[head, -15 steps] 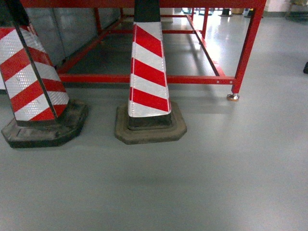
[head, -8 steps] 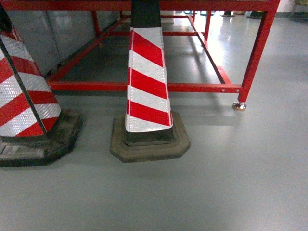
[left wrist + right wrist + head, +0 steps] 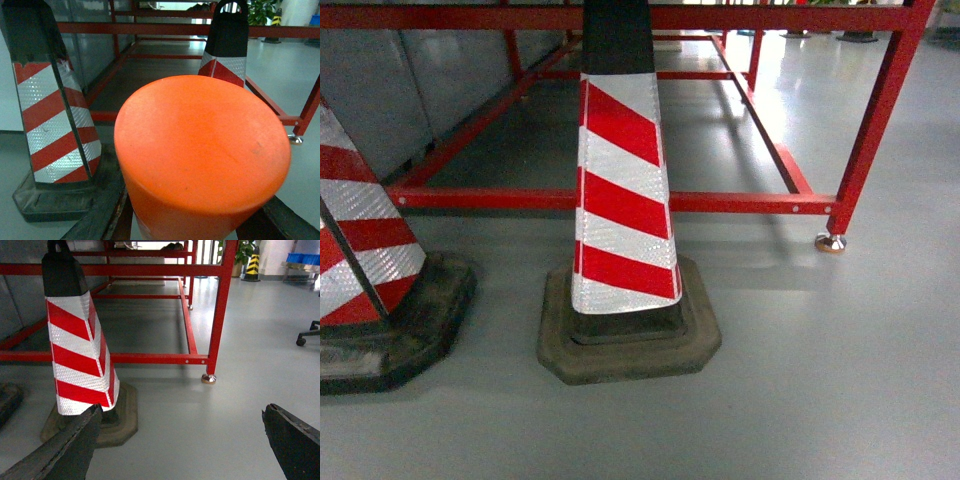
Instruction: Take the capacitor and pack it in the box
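Note:
A big orange cylinder, the capacitor (image 3: 202, 145), fills the left wrist view. My left gripper (image 3: 192, 220) is shut on it, with a dark finger (image 3: 102, 210) pressed to each side. In the right wrist view my right gripper (image 3: 182, 440) stands open above bare grey floor; its dark fingers (image 3: 70, 445) are far apart with nothing between them. The box is out of view. Neither gripper shows in the head view.
A red-and-white striped cone (image 3: 620, 200) on a rubber base stands straight ahead, and a second cone (image 3: 360, 270) at the left. Behind them runs a red steel frame (image 3: 720, 202) with a foot (image 3: 831, 243). A chair base (image 3: 307, 335) sits at the far right of the right wrist view.
The head view has closed in on the cones and the red frame. The middle cone looms larger and lower, and the left cone has slid toward the left edge.

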